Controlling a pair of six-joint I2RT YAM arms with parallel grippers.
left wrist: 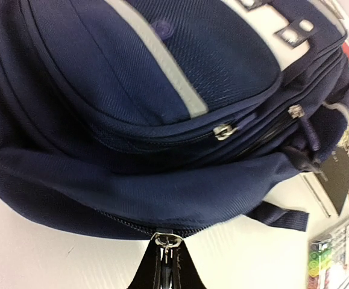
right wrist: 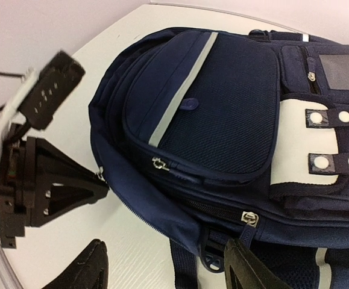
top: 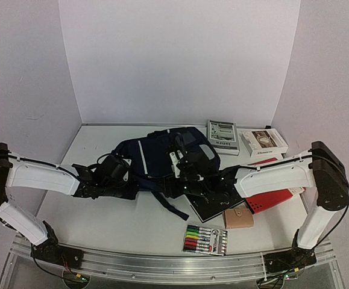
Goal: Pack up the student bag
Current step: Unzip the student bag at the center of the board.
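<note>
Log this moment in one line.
left hand: shut on zipper pull | right hand: open at student bag edge | markers: on table

The student bag (left wrist: 132, 72) is matt woven cloth, its zip pull (left wrist: 166, 241) shiny metal.

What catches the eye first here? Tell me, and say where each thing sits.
The navy student bag lies flat in the middle of the table and fills both wrist views. The left gripper is pinched shut on a metal zipper pull at the bag's side edge, while the right gripper stands open close to the bag. A pack of coloured markers lies near the front edge, with a flat red item to its right.
</note>
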